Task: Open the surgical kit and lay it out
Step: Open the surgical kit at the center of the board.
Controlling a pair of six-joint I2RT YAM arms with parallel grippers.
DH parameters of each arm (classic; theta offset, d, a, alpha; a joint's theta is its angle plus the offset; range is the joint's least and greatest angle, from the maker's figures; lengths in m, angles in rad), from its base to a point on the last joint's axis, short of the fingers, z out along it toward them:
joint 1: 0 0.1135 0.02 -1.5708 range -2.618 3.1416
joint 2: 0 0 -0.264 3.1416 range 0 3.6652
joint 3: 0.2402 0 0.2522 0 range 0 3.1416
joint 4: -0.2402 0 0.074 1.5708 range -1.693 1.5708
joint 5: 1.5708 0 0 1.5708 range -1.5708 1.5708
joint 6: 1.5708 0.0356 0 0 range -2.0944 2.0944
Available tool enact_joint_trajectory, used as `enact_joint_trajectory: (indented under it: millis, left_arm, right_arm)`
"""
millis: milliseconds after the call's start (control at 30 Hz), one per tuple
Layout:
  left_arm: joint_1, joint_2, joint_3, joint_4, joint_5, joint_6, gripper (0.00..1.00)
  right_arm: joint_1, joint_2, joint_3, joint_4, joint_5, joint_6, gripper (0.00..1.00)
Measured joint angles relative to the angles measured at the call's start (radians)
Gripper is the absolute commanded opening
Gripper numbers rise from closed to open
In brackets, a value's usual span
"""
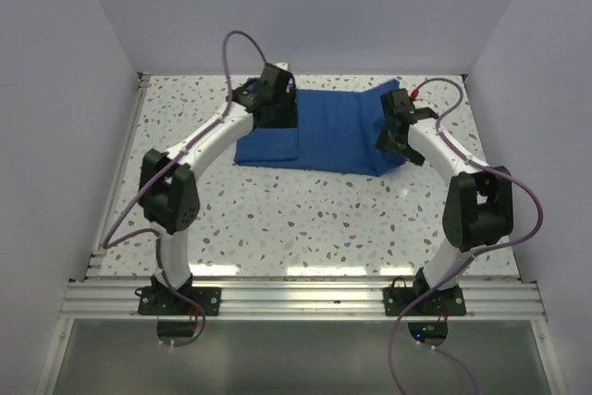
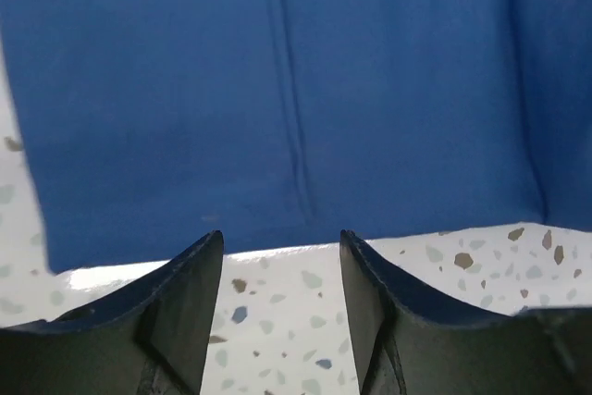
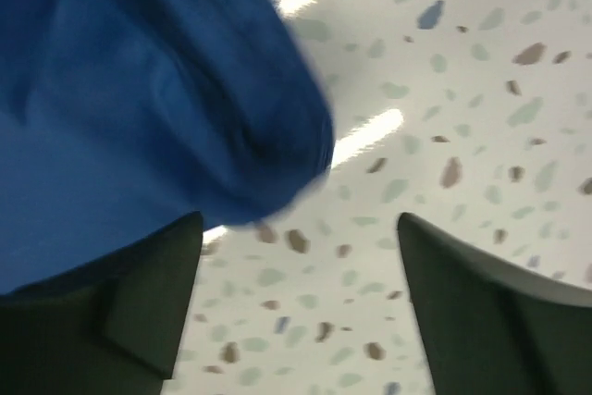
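The surgical kit is a folded royal-blue cloth bundle (image 1: 324, 131) lying at the far middle of the speckled table. No tray, tweezers or scissors show. My left gripper (image 1: 275, 110) hovers at the bundle's left end; in the left wrist view it (image 2: 281, 240) is open, empty, just short of the cloth's edge (image 2: 277, 90). My right gripper (image 1: 395, 142) is at the bundle's right end; in the right wrist view it (image 3: 298, 221) is open wide and empty, with a rounded fold of the cloth (image 3: 157, 108) beside its left finger (image 3: 153, 298).
The speckled table (image 1: 305, 219) is walled in white on three sides. An aluminium rail (image 1: 305, 298) runs along the near edge by the arm bases. Purple cables (image 1: 236, 43) loop above both arms.
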Motion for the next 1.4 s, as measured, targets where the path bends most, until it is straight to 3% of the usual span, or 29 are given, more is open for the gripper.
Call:
enact_joint_trajectory:
  millis: [200,433,567,700,733,1067,1133,1233,1267,1300,1333,1367,1400]
  left_arm:
    - [-0.122,0.321,0.262,-0.09,-0.071,-0.019,0.56]
    - [-0.153,0.465,0.358,-0.269,-0.217,-0.081,0.54]
    - [-0.148,0.467,0.351,-0.313,-0.277,-0.1,0.47]
    - [-0.149,0.478,0.344,-0.308,-0.298,-0.098,0.19]
    - [-0.15,0.482,0.344,-0.306,-0.3,-0.096,0.02]
    - [-0.099,0.415,0.295,-0.298,-0.301,-0.076,0.0]
    - [-0.027,0.327,0.229,-0.295,-0.292,-0.081,0.0]
    - [0.194,0.126,0.078,-0.248,-0.268,-0.079,0.0]
    - [0.286,0.058,0.027,-0.216,-0.263,-0.075,0.01]
    - [0.375,-0.002,-0.015,-0.192,-0.263,-0.071,0.1]
    - [0.447,-0.043,-0.05,-0.172,-0.267,-0.066,0.5]
    - [0.523,-0.09,-0.097,-0.156,-0.262,-0.063,0.7]
    - [0.581,-0.126,-0.142,-0.15,-0.272,-0.049,0.83]
  right_arm:
    - [-0.113,0.042,-0.011,-0.084,0.026,-0.031,0.98]
    - [-0.172,0.01,-0.011,-0.139,0.044,-0.032,0.98]
    - [-0.163,-0.018,-0.001,-0.158,0.032,-0.032,0.98]
    - [-0.162,-0.019,0.016,-0.167,0.016,-0.032,0.97]
    - [-0.163,-0.019,0.021,-0.169,0.016,-0.031,0.97]
    - [-0.163,-0.019,0.103,-0.162,-0.042,-0.037,0.92]
    - [-0.163,-0.019,0.121,-0.14,-0.079,-0.04,0.91]
    - [-0.162,-0.019,0.138,-0.081,-0.147,-0.039,0.91]
    - [-0.162,-0.019,0.143,-0.062,-0.169,-0.038,0.91]
    - [-0.162,-0.016,0.149,-0.042,-0.191,-0.034,0.91]
    - [-0.162,-0.01,0.163,-0.019,-0.216,-0.029,0.91]
    - [-0.161,-0.008,0.167,-0.013,-0.22,-0.028,0.91]
    - [-0.161,0.006,0.186,-0.005,-0.232,-0.021,0.91]
